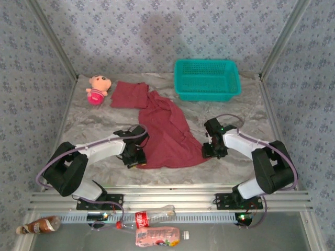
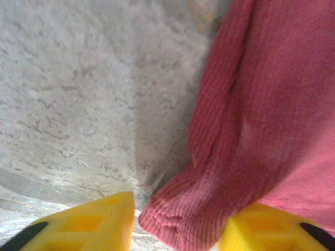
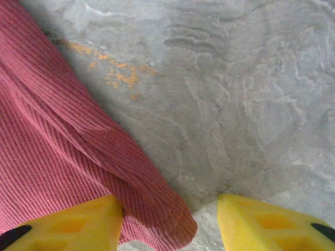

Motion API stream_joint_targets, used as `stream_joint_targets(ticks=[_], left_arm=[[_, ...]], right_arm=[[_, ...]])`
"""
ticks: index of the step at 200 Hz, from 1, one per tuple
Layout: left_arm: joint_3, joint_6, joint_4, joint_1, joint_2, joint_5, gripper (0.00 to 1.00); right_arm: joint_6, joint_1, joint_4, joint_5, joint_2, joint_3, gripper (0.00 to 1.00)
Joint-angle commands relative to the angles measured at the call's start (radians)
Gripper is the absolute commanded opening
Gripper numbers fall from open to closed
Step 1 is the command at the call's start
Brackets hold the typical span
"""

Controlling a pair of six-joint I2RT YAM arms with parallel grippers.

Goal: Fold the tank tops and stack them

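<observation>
No lettering is legible anywhere. The red label (image 1: 142,219) on the clear bottle (image 1: 158,213) carries white marks too small to read, and so does the print on the pink bottle (image 1: 157,237) beside it.

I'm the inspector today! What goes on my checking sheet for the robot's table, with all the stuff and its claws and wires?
Surface: grey marbled table, orange smudge beside the cloth.
Job's things: one tank top spread mid-table, unfolded; second tank top lies flatter at the far left.
Clutter: pink doll, teal basket, three bottles at the near edge.
Grippers: left gripper open around a hem corner; right gripper closing around another corner.
Cables: purple cables looped along both arms.
Surroundings: patterned walls, metal posts.
</observation>
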Motion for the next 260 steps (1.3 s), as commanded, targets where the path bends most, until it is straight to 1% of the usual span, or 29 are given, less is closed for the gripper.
stream_joint_targets(ticks=[1,25,32,64,102,122,144,152,157,174,184,203,219,243,260], left_arm=[[-0.017,0.015,0.029,0.002,0.019,0.001,0.36],[-0.015,0.043,0.018,0.009,0.02,-0.019,0.32],[-0.011,0.055,-0.017,0.015,0.019,-0.027,0.31],[0.03,0.105,-0.063,0.045,0.004,-0.051,0.28],[0.054,0.142,-0.076,0.063,0.009,-0.051,0.31],[0.066,0.158,-0.07,0.078,0.009,-0.051,0.31],[0.059,0.153,-0.023,0.081,0.037,-0.011,0.26],[0.055,0.153,-0.011,0.081,0.046,-0.004,0.2],[0.056,0.153,-0.007,0.079,0.05,-0.002,0.14],[0.08,0.162,-0.016,0.081,0.047,-0.003,0.0],[0.104,0.173,-0.045,0.082,0.038,-0.003,0.0],[0.188,0.188,-0.171,0.085,-0.017,-0.026,0.0],[0.3,0.2,-0.32,0.098,-0.109,-0.105,0.0],[0.553,0.234,-0.549,0.136,-0.22,-0.214,0.0],[0.759,0.294,-0.655,0.162,-0.247,-0.3,0.0]], right_arm=[[0.037,-0.002,0.094,-0.057,0.067,0.001,0.46],[0.039,0.007,0.093,-0.055,0.078,0.003,0.36],[0.04,0.008,0.096,-0.054,0.075,-0.002,0.33],[0.036,0.027,0.11,-0.036,0.045,-0.003,0.2],[0.027,0.035,0.111,-0.036,0.024,0.009,0.14],[0.025,0.036,0.111,-0.039,0.018,0.012,0.1],[0.028,0.038,0.123,-0.049,0.022,0.016,0.09],[0.028,0.036,0.128,-0.053,0.024,0.015,0.09],[0.028,0.037,0.129,-0.057,0.021,0.017,0.08],[0.024,0.042,0.135,-0.066,0.0,0.026,0.07],[0.023,0.045,0.138,-0.076,-0.029,0.037,0.07],[0.012,0.049,0.136,-0.082,-0.13,0.067,0.05],[-0.006,0.049,0.138,-0.073,-0.25,0.088,0.03],[-0.018,0.05,0.183,-0.076,-0.424,0.143,0.01],[-0.048,0.047,0.24,-0.079,-0.483,0.235,0.0]])
